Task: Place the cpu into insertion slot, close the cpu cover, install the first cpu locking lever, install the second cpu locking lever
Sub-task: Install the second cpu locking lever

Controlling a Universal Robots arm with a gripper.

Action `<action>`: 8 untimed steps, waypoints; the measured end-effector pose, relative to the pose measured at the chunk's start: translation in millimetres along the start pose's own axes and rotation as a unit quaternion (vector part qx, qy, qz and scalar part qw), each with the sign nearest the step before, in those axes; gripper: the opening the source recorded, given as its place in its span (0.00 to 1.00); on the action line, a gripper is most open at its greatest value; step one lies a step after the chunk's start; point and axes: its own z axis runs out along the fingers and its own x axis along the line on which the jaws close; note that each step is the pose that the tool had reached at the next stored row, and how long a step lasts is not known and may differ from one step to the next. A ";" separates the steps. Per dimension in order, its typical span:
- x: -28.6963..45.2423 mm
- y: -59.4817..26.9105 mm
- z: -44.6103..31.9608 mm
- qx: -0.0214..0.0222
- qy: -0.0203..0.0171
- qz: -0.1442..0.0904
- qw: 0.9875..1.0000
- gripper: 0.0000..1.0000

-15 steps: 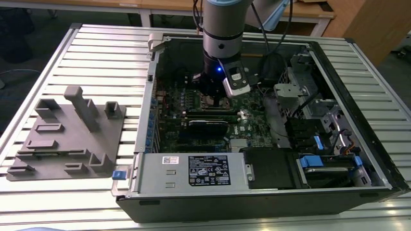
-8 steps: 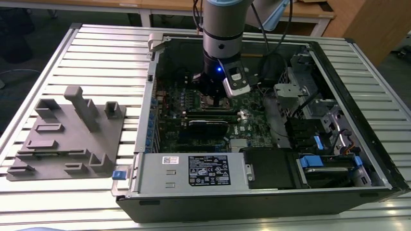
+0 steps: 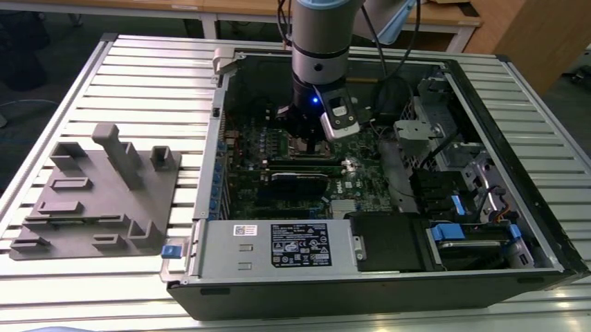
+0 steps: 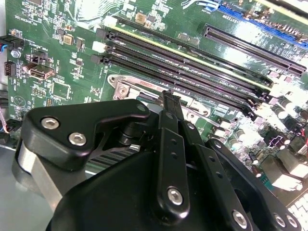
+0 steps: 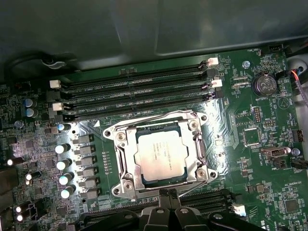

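The cpu (image 5: 160,155), a dull silver square, lies flat in the insertion slot (image 5: 117,136) on the green motherboard. The cpu cover (image 5: 126,153), a silver frame plate, lies down around the chip, which shows through its window. A thin locking lever rod (image 5: 149,117) runs along one side of the socket. My gripper (image 5: 168,194) stands at the socket's edge, its black fingers (image 5: 161,207) pressed together with the tips down at the metal rim. In the second wrist view the gripper (image 4: 167,98) reaches the socket's silver corner (image 4: 126,89). In the exterior view the gripper (image 3: 301,142) hangs inside the open computer case.
Long black memory slots (image 5: 134,94) run beside the socket, and a row of capacitors (image 5: 62,163) stands on another side. A coin battery (image 5: 265,85) sits further off. The case holds a power supply (image 3: 277,245) and drive bays (image 3: 452,232). A grey fixture (image 3: 97,194) lies on the exterior view's left.
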 end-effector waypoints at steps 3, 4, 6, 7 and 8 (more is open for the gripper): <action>0.1 0.0 0.6 0.000 0.000 0.000 1.000 0.11; 0.3 0.0 1.0 0.000 0.000 0.000 1.000 0.11; 1.2 -0.3 1.8 0.000 0.000 0.000 1.000 0.11; 1.6 -0.3 2.1 0.000 0.000 0.000 1.000 0.11; 1.9 -0.4 2.2 0.000 0.000 0.000 1.000 0.11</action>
